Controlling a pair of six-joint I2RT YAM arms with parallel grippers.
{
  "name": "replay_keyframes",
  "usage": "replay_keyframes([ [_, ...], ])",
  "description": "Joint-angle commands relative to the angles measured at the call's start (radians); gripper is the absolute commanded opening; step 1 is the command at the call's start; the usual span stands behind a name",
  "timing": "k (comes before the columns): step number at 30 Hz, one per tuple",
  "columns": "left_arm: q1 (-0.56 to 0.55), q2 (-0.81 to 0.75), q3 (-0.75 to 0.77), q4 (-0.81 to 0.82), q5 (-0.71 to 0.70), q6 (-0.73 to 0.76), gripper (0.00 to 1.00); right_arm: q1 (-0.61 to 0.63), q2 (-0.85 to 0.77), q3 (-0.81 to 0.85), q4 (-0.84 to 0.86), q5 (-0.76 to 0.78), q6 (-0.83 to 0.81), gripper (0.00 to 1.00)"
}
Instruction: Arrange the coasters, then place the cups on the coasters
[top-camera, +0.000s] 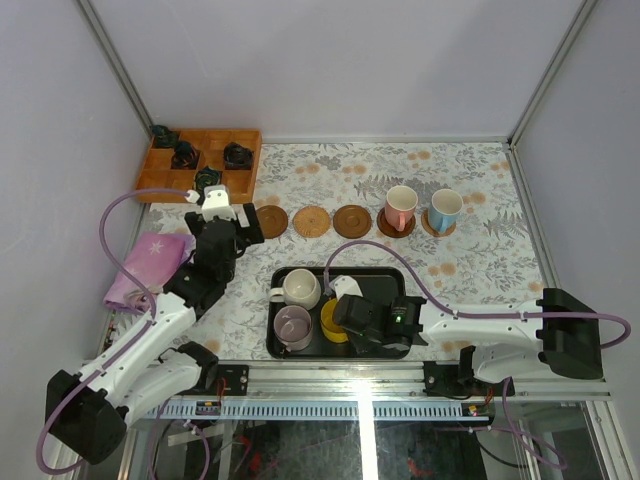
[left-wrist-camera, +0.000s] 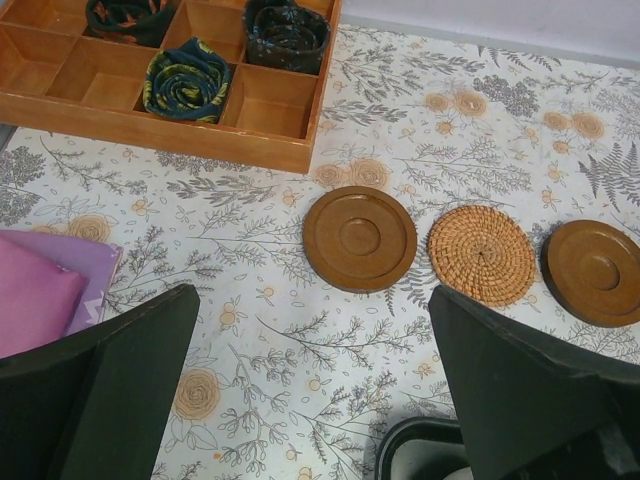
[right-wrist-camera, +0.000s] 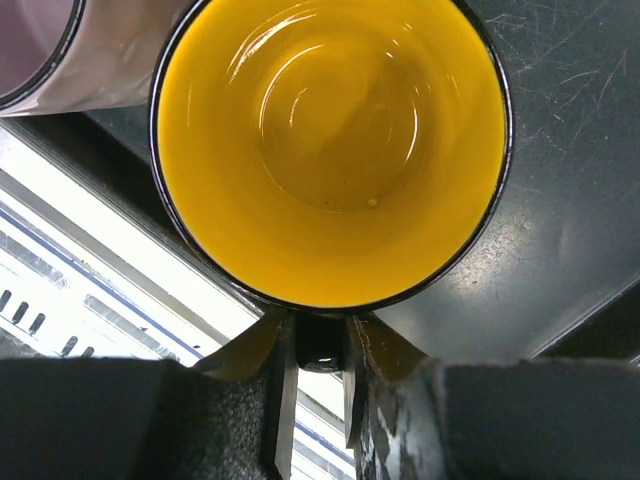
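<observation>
1. The right claw (right-wrist-camera: 318, 365) is pinched in tight on the dark handle of the yellow cup (right-wrist-camera: 330, 150). In the wrist view we can see a finger pressed against each side of it.
2. That yellow cup sits in the black tray (top-camera: 385, 280), at the tray's near edge and right beside the lilac cup (top-camera: 293, 326). The cream cup (top-camera: 300, 288) is just behind the lilac one, in the same tray.
3. The left claw (left-wrist-camera: 312, 320) is spread wide with nothing between its fingers. It hangs over the flowery tablecloth (left-wrist-camera: 250, 340), near the left end of the coaster row.
4. Three coasters are bare, lined up side by side without touching: a wooden coaster (left-wrist-camera: 360, 238), a woven coaster (left-wrist-camera: 482, 255), then a second wooden coaster (left-wrist-camera: 595, 272).
5. Further right in the same row, the pink-handled cup (top-camera: 400, 208) and the blue-handled cup (top-camera: 445, 208) stand upright. Each is on its own brown disc, with a bit of rim peeking out underneath.
6. At the back left there's a wooden divider box (top-camera: 160, 175) with dark rolled cloths in some compartments. A purple cloth (top-camera: 150, 262) lies next to the left arm.
</observation>
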Motion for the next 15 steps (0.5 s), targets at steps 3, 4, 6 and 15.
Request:
replay_keyframes([
  [3,0.006,0.009,0.003,0.017,0.006,-0.012,1.0,-0.008,-0.009,0.049,-0.039,0.064,0.04,0.0],
  [4,0.006,0.008,0.002,0.017,0.005,-0.013,1.0,-0.008,-0.009,0.057,-0.052,0.087,0.051,0.0],
  [6,0.006,0.008,0.001,0.018,0.004,-0.014,1.0,-0.008,-0.009,0.077,-0.083,0.153,0.072,0.0],
  [15,0.005,0.015,0.002,0.018,-0.05,-0.043,1.0,-0.052,-0.03,0.141,-0.088,0.446,0.053,0.0],
])
